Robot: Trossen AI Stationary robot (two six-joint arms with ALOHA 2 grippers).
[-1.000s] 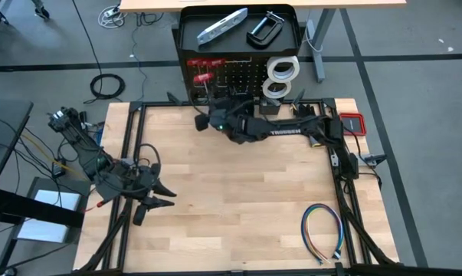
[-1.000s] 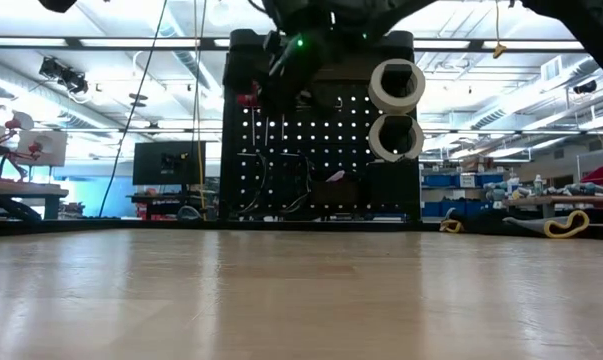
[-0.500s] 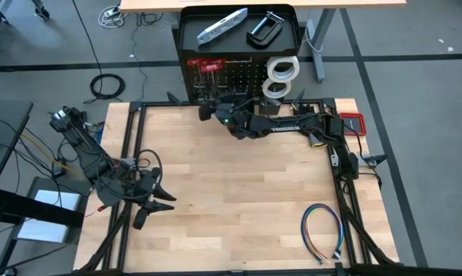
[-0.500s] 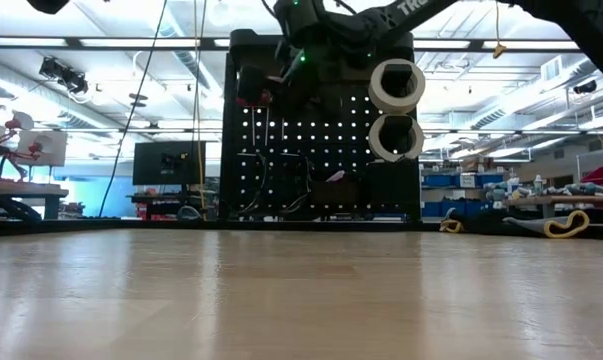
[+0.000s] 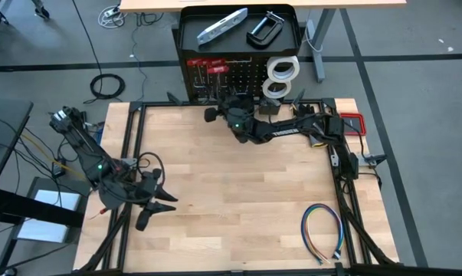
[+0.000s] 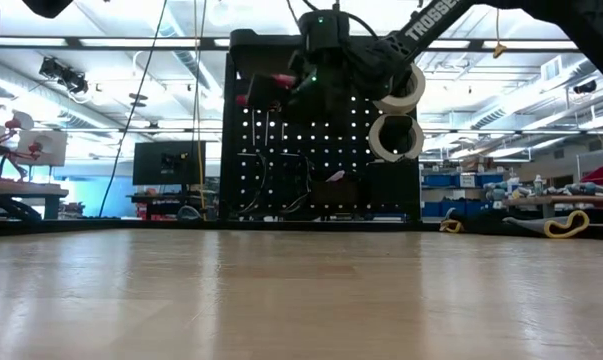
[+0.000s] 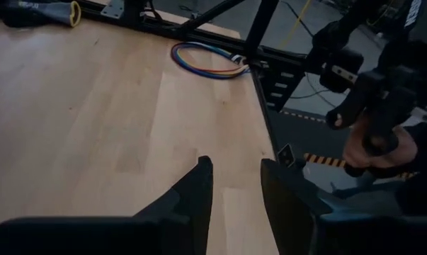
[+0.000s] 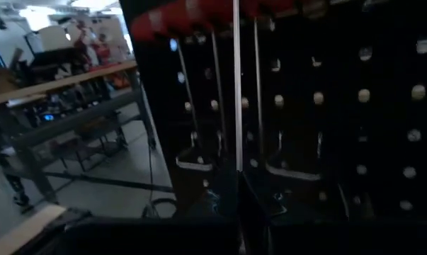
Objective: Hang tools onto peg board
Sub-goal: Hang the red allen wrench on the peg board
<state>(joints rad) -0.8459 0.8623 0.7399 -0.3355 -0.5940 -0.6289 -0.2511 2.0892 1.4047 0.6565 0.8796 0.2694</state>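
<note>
The black peg board [image 5: 238, 73] stands at the table's far edge. On its tray top lie a silver bar tool [image 5: 221, 24] and a black C-clamp [image 5: 265, 29], and two white tape rolls [image 5: 280, 77] hang on its front. Red-handled tools [image 5: 204, 65] hang at its upper left. My right gripper [image 5: 217, 110] is up against the board's upper left [image 6: 271, 90], shut on a red-handled tool [image 8: 199, 18]. My left gripper [image 5: 158, 201] waits open over the table's near left corner, touching nothing [image 7: 234, 188]. My right gripper pinches the thin silver shaft [image 8: 236, 120] of a red-handled tool between its two fingers, low on the shaft. The fingers come level from the table's near side and lie across the shaft. The tool stands upright, red handle on top, close to the board; whether it rests on a hook I cannot tell.
A multicoloured wire loop [image 5: 322, 230] lies at the table's near right. A small red case [image 5: 352, 124] sits at the far right corner. Black frame rails [image 5: 131, 153] run along the table's sides. A person's hand [image 7: 376, 149] shows beyond the table's edge.
My right gripper has moved toward the far edge, closing on the peg board and shifting slightly right. It has carried the red-handled tool to the row of red handles at the board's upper left. My left gripper has edged slightly toward the near edge.
</note>
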